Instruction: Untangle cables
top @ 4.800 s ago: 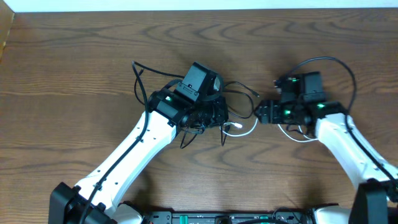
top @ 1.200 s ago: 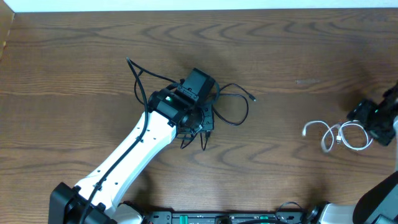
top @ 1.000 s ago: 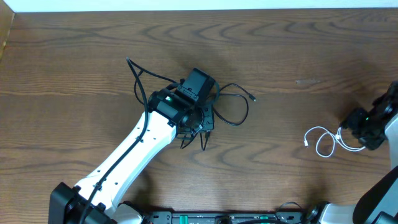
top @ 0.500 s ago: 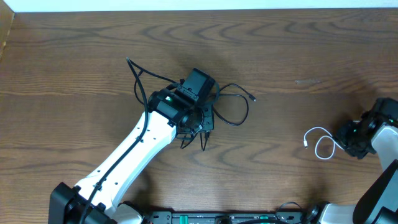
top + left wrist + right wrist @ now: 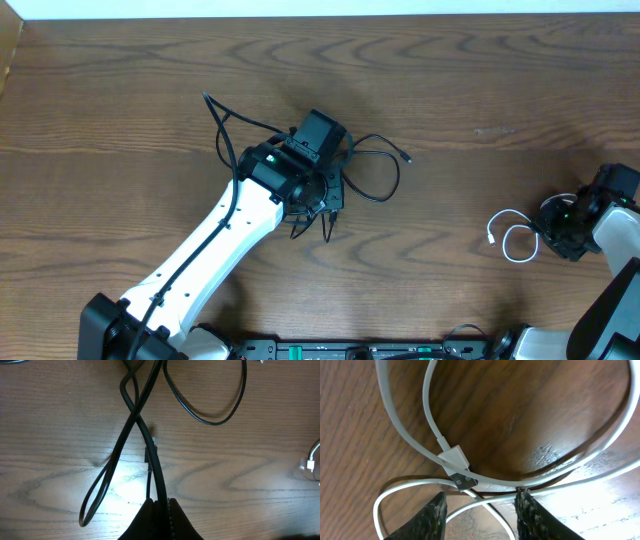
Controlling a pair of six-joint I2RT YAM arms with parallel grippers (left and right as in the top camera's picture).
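Well off to the right, saw the white cable lying in loose loops on the surface, well apart from the black cable crossed over itself near the middle. Found the right gripper part open over those loops, with a strand between its fingers and nothing pinched. Found the left gripper clenched on the black cable just below its crossing. Judged best to lift the right one straight up, clear of every loop, and to hold the black cable pinned for pulling apart at that crossing.
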